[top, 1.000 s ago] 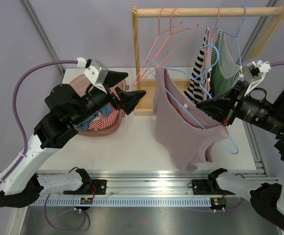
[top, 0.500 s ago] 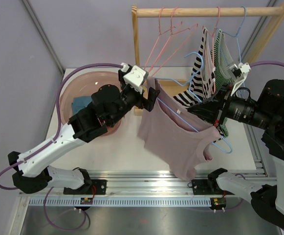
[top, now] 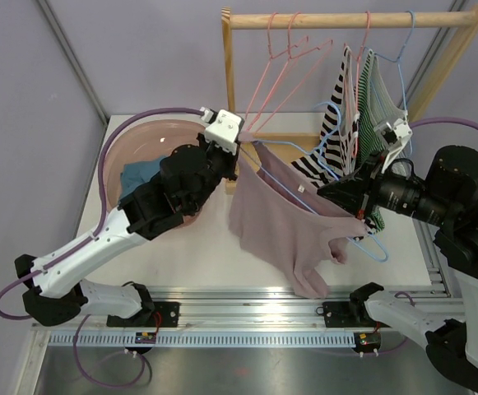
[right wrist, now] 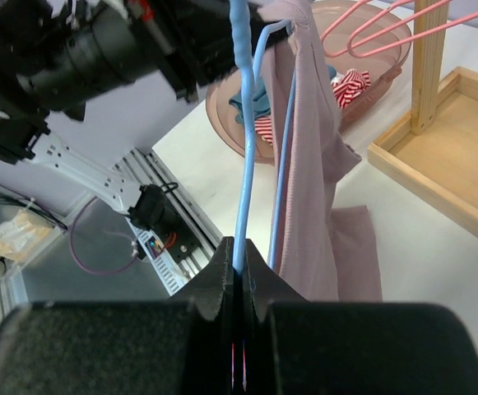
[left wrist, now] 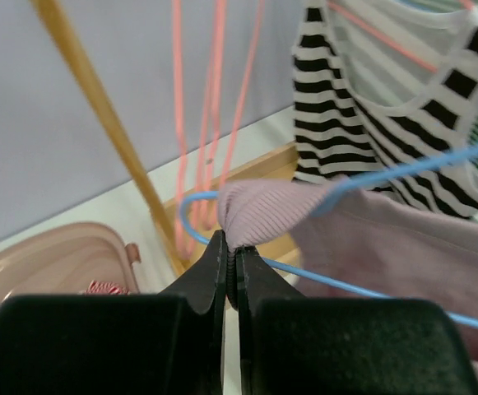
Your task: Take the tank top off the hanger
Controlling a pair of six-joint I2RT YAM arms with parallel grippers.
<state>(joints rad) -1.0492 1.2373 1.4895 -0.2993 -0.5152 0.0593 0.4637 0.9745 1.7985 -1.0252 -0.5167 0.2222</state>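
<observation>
I see my left end effector [left wrist: 231, 255] pinched tight on a strap of the pink tank top [left wrist: 265, 212]. My right end effector [right wrist: 240, 262] clamps the blue hanger [right wrist: 243, 148] by its wire

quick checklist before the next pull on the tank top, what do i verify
1. The left gripper is shut on the tank top strap: ok.
2. The right gripper is shut on the hanger: ok.
3. The strap is off the hanger end: not ok, it wraps the wire.
4. The other strap is free: cannot tell, hidden by the right gripper.
5. The rack post is clear of the left gripper: cannot tell, they look close.
</observation>
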